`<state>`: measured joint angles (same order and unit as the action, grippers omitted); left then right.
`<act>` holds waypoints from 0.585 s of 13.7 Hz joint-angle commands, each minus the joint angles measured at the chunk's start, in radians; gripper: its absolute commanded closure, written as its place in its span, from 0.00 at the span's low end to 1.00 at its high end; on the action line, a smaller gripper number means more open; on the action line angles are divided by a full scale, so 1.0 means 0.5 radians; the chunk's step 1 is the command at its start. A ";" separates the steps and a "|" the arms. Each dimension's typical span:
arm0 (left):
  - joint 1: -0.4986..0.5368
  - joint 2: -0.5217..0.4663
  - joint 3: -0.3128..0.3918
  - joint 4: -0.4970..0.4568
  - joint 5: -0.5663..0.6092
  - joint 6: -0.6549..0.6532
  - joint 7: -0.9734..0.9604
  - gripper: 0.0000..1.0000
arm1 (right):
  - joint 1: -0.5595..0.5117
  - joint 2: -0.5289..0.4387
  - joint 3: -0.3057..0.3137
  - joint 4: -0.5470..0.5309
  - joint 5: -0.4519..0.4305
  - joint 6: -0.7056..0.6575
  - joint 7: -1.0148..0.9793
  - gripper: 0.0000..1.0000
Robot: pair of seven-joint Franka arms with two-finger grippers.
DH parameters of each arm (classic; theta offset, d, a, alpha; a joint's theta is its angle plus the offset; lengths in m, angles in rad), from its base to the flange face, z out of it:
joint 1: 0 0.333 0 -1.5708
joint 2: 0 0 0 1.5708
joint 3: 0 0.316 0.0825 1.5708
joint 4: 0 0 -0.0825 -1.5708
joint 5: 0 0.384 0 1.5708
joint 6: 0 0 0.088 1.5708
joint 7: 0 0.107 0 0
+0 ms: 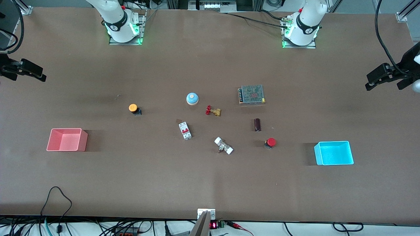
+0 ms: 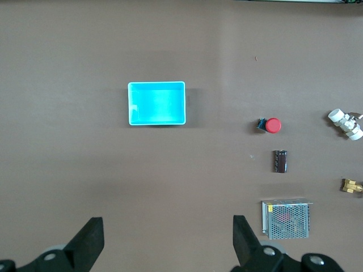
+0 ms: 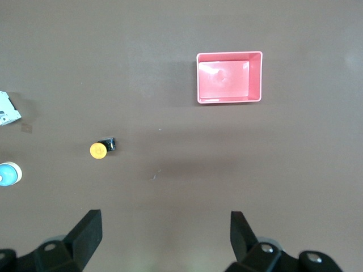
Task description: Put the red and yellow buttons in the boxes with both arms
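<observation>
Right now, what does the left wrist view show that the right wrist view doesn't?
Only the left wrist view shows the cyan box, the red button, a dark cylinder, a metal mesh unit, a white fitting and part of a brass valve. Only the right wrist view shows the pink-red box, the yellow button, the blue bell and a white breaker's corner. Both share the brown table, and each shows its own gripper, left gripper and right gripper, with open jaws over bare table.

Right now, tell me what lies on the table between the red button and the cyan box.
Nothing: between the red button and the cyan box only bare brown table shows, in the front view and the left wrist view alike.
</observation>
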<state>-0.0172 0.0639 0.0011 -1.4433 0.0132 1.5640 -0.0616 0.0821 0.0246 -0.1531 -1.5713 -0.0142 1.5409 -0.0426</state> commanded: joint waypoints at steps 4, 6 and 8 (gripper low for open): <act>0.010 0.013 0.007 0.040 -0.029 -0.039 0.009 0.00 | -0.005 -0.043 0.006 -0.017 -0.002 -0.014 -0.004 0.00; 0.016 0.028 0.010 0.033 -0.039 -0.036 -0.009 0.00 | 0.001 0.003 0.009 -0.017 -0.008 0.029 -0.007 0.00; 0.007 0.059 0.007 0.006 -0.042 -0.057 -0.009 0.00 | 0.001 0.089 0.009 -0.036 -0.002 0.057 -0.007 0.00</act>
<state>-0.0125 0.0735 0.0029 -1.4439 0.0132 1.5552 -0.0639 0.0827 0.0369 -0.1521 -1.5750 -0.0141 1.5481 -0.0426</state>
